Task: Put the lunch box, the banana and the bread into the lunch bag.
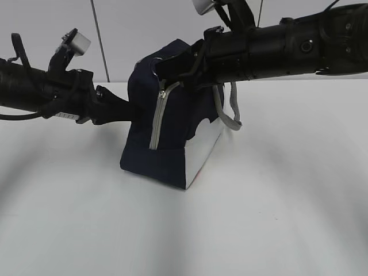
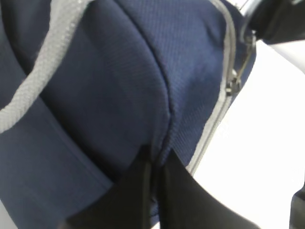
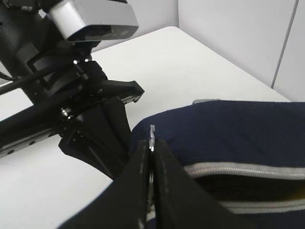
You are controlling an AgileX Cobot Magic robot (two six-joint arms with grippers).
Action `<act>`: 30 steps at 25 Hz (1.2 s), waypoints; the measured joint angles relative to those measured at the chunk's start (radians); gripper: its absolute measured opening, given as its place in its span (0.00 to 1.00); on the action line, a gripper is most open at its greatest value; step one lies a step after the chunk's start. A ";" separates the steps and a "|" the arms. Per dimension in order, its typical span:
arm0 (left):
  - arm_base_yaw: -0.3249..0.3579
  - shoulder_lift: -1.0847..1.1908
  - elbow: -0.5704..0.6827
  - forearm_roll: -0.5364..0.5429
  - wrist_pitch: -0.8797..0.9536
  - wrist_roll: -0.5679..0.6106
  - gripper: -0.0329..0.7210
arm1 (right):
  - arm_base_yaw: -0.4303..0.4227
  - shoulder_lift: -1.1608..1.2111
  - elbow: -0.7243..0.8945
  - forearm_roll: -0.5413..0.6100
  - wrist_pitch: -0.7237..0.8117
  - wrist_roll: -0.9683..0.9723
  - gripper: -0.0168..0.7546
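Note:
The navy-blue lunch bag (image 1: 164, 138) stands on the white table, its grey zipper (image 1: 156, 118) running down the near face. My left gripper (image 1: 123, 106) is shut on a fold of the bag's fabric at its left side, as the left wrist view (image 2: 152, 162) shows. My right gripper (image 1: 164, 72) is shut on the metal ring pull (image 3: 151, 133) at the bag's top; in the right wrist view (image 3: 151, 143) the pull sticks up between the fingers. The zipper is parted beside it (image 3: 248, 188). The lunch box, banana and bread are out of view.
A grey webbing handle (image 1: 229, 112) hangs over the bag's right side, and another crosses the left wrist view (image 2: 43, 71). White table surface (image 1: 276, 201) surrounds the bag. A grey wall stands behind.

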 joint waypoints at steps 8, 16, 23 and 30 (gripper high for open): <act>0.000 0.000 0.000 -0.003 0.000 -0.045 0.05 | 0.000 -0.026 -0.010 0.001 0.004 0.000 0.00; -0.001 -0.001 0.000 0.077 0.009 -0.128 0.05 | 0.000 -0.030 -0.058 -0.003 0.060 0.000 0.00; -0.003 -0.035 0.000 0.154 0.022 -0.181 0.05 | -0.033 0.000 -0.105 -0.014 0.039 0.067 0.00; -0.004 -0.041 0.000 0.172 0.064 -0.195 0.05 | -0.092 0.045 -0.174 -0.054 -0.077 0.169 0.00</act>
